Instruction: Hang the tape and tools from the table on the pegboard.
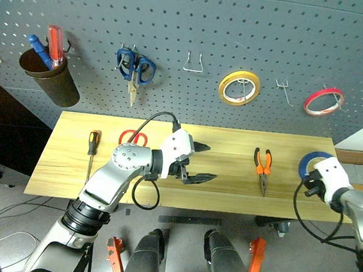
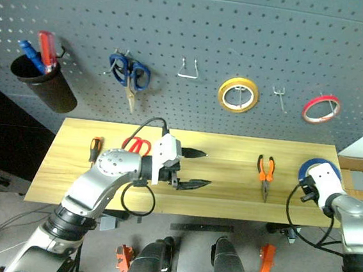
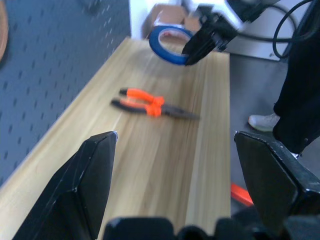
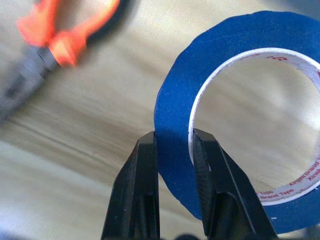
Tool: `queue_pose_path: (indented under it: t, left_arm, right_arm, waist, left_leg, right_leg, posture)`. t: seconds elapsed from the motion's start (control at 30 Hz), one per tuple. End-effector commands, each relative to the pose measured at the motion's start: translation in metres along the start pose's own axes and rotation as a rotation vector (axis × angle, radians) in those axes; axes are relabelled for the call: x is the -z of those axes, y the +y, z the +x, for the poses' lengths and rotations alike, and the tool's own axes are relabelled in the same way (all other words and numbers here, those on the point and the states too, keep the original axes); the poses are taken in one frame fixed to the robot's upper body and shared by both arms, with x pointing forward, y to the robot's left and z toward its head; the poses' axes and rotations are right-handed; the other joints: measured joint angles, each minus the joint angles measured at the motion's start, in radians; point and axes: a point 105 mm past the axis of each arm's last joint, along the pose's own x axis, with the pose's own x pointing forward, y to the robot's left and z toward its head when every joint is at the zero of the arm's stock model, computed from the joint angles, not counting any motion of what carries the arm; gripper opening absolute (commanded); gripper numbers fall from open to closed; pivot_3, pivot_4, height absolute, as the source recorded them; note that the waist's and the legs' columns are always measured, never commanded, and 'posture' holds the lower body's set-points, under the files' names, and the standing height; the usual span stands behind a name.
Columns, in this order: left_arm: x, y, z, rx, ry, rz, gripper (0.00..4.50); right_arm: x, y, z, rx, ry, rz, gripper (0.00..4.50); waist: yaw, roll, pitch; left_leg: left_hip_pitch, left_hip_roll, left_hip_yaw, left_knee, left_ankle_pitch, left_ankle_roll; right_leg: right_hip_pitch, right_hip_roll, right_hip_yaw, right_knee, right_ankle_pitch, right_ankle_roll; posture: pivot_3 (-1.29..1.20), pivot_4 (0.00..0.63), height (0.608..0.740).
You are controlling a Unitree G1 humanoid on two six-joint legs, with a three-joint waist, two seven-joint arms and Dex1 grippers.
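My right fingers pinch the thin blue tape ring's wall at the wooden counter's right end, below the grey pegboard; my left fingers hang spread mid-frame

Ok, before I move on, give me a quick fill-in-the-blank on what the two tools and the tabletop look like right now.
1. The right tool is shut on the rim of the ____ tape roll.
2. The left tool hovers over the table with its jaws ____.
3. The needle-nose pliers have ____ handles.
4. The red-handled scissors lie on the table, directly below the ____-handled scissors on the pegboard.

Missing words: blue; open; orange; blue
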Motion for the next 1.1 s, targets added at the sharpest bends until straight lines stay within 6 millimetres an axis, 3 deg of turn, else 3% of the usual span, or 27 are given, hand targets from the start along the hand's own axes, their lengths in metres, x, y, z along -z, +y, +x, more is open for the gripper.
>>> queue_pose_path:
  t: [0.03, 0.13, 0.23, 0.33, 0.43, 0.73, 0.83, 0.9, 0.93, 1.1]
  left_arm:
    - [-0.023, 0.004, 0.001, -0.003, -0.087, 0.059, 4.03]
    - [-0.031, 0.010, 0.003, -0.021, -0.127, 0.073, 4.03]
    - [-0.040, 0.018, 0.003, -0.060, -0.170, 0.081, 4.03]
    - [-0.045, 0.027, -0.001, -0.103, -0.198, 0.081, 4.03]
    - [-0.045, 0.036, -0.009, -0.138, -0.199, 0.066, 4.03]
    - [-0.049, 0.041, -0.012, -0.172, -0.211, 0.057, 4.03]
    - [-0.047, 0.041, -0.012, -0.175, -0.208, 0.055, 4.03]
    - [-0.045, 0.041, -0.013, -0.178, -0.201, 0.052, 4.03]
    - [-0.044, 0.041, -0.014, -0.183, -0.195, 0.052, 4.03]
    - [-0.029, 0.048, -0.020, -0.198, -0.129, 0.072, 4.03]
  right_arm:
    - [-0.045, 0.026, -0.034, 0.073, -0.182, -0.003, 0.40]
    - [-0.089, 0.054, -0.050, 0.108, -0.372, 0.008, 0.40]
    - [-0.127, 0.067, -0.057, 0.124, -0.521, 0.024, 0.40]
    - [-0.157, 0.075, -0.055, 0.101, -0.625, 0.025, 0.40]
    - [-0.174, 0.071, -0.036, 0.074, -0.652, 0.056, 0.40]
    - [-0.174, 0.053, 0.013, 0.029, -0.628, 0.100, 0.40]
    - [-0.172, 0.052, 0.019, 0.031, -0.627, 0.087, 0.40]
    - [-0.169, 0.055, 0.018, 0.030, -0.624, 0.094, 1.16]
    - [-0.165, 0.060, 0.018, 0.024, -0.613, 0.093, 1.31]
    - [-0.130, 0.090, 0.010, -0.039, -0.489, 0.160, 2.88]
  waist:
    - [-0.003, 0.000, 0.000]
    - [-0.017, 0.000, 0.000]
    - [-0.030, 0.000, 0.000]
    - [-0.032, -0.001, 0.000]
    - [-0.034, -0.001, 0.000]
    - [-0.024, -0.001, 0.000]
    - [-0.023, -0.001, 0.000]
    - [-0.024, -0.001, 0.000]
    - [-0.023, -0.001, 0.000]
    - [-0.022, -0.001, 0.000]
  left_leg:
    - [0.000, 0.000, 0.000, 0.000, 0.000, 0.000]
    - [0.000, 0.000, 0.001, 0.000, 0.001, -0.002]
    - [0.000, 0.000, 0.003, 0.001, 0.002, -0.002]
    - [-0.001, 0.000, 0.003, 0.001, 0.002, -0.002]
    - [-0.002, 0.000, 0.002, 0.000, 0.002, -0.002]
    - [-0.007, -0.001, -0.001, 0.000, 0.001, 0.000]
    - [-0.007, 0.000, -0.001, 0.000, 0.001, 0.000]
    - [-0.007, 0.000, -0.001, 0.000, 0.001, 0.000]
    - [-0.007, 0.000, -0.001, 0.000, 0.001, 0.000]
    - [-0.007, 0.000, -0.002, 0.000, 0.001, 0.000]
  right_leg:
    - [0.000, 0.002, 0.000, 0.000, 0.000, 0.000]
    - [-0.002, 0.003, 0.001, 0.001, 0.000, 0.000]
    - [-0.003, 0.002, 0.003, 0.001, 0.000, 0.000]
    - [-0.003, 0.001, 0.002, 0.000, 0.000, -0.001]
    - [-0.004, 0.002, 0.001, 0.000, 0.001, -0.001]
    - [-0.007, -0.002, -0.002, -0.001, 0.004, -0.006]
    - [-0.007, -0.001, -0.002, 0.000, 0.004, -0.006]
    - [-0.007, -0.001, -0.002, 0.000, 0.004, -0.006]
    - [-0.007, -0.001, -0.002, 0.000, 0.004, -0.006]
    - [-0.007, -0.001, -0.003, 0.000, 0.003, -0.006]
  posture:
    - [-0.21, 0.337, 0.740]
    - [-0.23, 0.342, 0.740]
    - [-0.23, 0.343, 0.740]
    - [-0.23, 0.341, 0.740]
    - [-0.21, 0.334, 0.740]
    - [-0.18, 0.327, 0.740]
    - [-0.17, 0.326, 0.740]
    - [-0.17, 0.326, 0.740]
    - [-0.17, 0.326, 0.740]
    - [-0.17, 0.326, 0.740]
